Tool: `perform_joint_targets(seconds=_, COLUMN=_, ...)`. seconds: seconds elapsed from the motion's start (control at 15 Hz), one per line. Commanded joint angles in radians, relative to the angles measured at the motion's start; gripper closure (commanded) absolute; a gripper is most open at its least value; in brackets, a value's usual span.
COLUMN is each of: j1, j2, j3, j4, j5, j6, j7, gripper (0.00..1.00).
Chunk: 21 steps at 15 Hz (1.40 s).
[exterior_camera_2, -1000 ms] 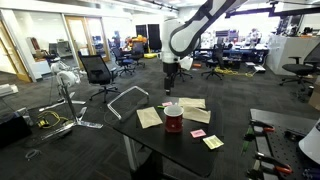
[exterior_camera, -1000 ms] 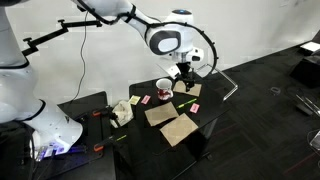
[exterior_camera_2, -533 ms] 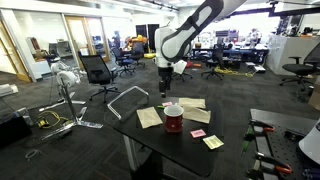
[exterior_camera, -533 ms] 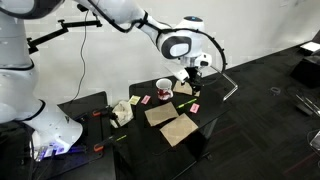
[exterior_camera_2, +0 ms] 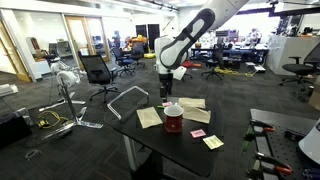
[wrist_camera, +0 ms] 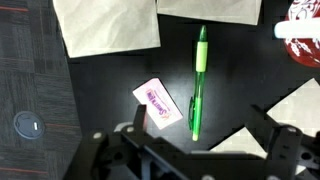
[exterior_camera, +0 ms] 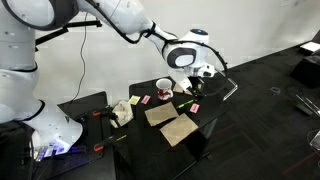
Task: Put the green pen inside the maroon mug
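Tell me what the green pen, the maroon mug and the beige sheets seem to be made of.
Green pen: probably plastic; smooth, slightly shiny barrel. Maroon mug: likely glazed ceramic, white inside; too small to confirm. Beige sheets: paper or thin card; matte, flat, sharp-cornered.

My gripper hangs above table far side, behind maroon mug; tan papers flank mug.

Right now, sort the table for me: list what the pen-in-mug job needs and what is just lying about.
Job: green pen, maroon mug, open fingers above the pen.
Lying about: paper sheets, pink packet beside the pen, yellow note.
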Motion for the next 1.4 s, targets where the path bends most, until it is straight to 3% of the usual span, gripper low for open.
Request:
perform_joint_targets(seconds=0.0, j1=-0.018, j2=0.029, j3=0.018, j4=0.032, j5=0.007, j6=-0.010, j7=0.024, gripper=0.00)
perform_joint_targets(seconds=0.33, j1=-0.015, j2=0.056, j3=0.020, j4=0.046, j5=0.004, j6=-0.020, j7=0.026, gripper=0.00)
perform_joint_targets(seconds=0.47, j1=-0.014, j2=0.067, j3=0.022, j4=0.051, j5=0.004, j6=-0.021, j7=0.027, gripper=0.17)
perform_joint_targets(seconds=0.73, j1=-0.014, j2=0.089, j3=0.024, j4=0.069, j5=0.003, j6=-0.025, j7=0.028, gripper=0.35)
perform_joint_targets(seconds=1.27, j1=-0.010, j2=0.131, j3=0.023, j4=0.110, j5=-0.002, j6=-0.039, j7=0.035, gripper=0.38)
perform_joint_targets(seconds=1.33, j1=-0.009, j2=0.136, j3=0.023, j4=0.116, j5=-0.002, j6=-0.040, j7=0.035, gripper=0.53)
